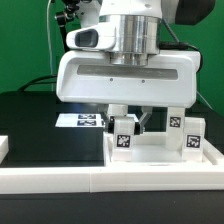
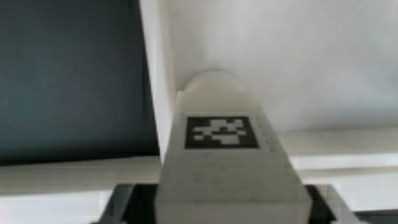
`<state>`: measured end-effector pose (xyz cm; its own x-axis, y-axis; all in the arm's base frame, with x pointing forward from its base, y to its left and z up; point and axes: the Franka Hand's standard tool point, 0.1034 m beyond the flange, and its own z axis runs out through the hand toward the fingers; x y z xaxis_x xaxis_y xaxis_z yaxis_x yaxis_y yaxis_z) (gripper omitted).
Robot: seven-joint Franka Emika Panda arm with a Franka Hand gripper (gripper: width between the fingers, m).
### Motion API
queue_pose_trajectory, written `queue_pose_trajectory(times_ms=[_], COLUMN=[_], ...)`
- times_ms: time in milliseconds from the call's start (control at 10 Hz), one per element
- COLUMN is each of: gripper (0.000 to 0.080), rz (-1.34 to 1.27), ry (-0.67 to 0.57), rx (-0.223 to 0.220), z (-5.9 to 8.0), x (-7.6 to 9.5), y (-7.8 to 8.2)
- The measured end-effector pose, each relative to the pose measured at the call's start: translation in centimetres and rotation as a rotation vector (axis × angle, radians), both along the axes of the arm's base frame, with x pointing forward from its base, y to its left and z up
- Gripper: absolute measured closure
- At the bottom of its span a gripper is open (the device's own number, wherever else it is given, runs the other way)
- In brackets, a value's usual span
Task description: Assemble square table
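We find the arm low over the black work surface (image 1: 30,115), its broad white wrist housing filling the middle of the exterior view. Beneath the housing the gripper (image 1: 131,124) reaches down at the inner edge of the white tray top (image 1: 160,158), which lies flat on the work surface toward the exterior view's right, its raised rim facing up.

In the wrist view a white tagged leg (image 2: 222,150) stands between the two dark fingers (image 2: 128,203), its tag facing the camera and its rounded end pointing away from the gripper. The fingers sit close against both sides of the leg, and we see no gap there, so we record the jaws as partly closed and gripping this leg. The same leg (image 1: 123,132) appears in the exterior view just under the housing, upright, at the tray's near-left corner area; we cannot tell whether its lower end touches the tray.

A second tagged leg (image 1: 192,135) stands upright on the tray's far right side, well apart from the gripper. The marker board (image 1: 82,121) lies flat on the work surface behind the gripper, toward the exterior view's left. A long white rail (image 1: 100,183) runs along the front edge of the surface.
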<state>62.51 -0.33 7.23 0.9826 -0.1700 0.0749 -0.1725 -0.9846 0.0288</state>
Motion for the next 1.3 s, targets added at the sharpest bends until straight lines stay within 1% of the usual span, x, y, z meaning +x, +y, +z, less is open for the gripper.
queue_pose_trajectory(times_ms=[300, 500, 600, 1200, 1300], gripper=[0.0511, 0.0511, 0.0509, 0.0509, 0.0509], rz=[-0.247, -0.455, -0.593, -1.155, -1.286], ry=[-0.01, -0.022, -0.034, -0.07, -0.073], rx=[0.017, 0.039, 0.049, 0.098, 0.111], z=[-0.02, -0.1, -0.09, -0.12, -0.14], x=[-0.01, -0.17, -0.13, -0.07, -0.14], y=[-0.04, -0.35, -0.19, 0.37, 0.48])
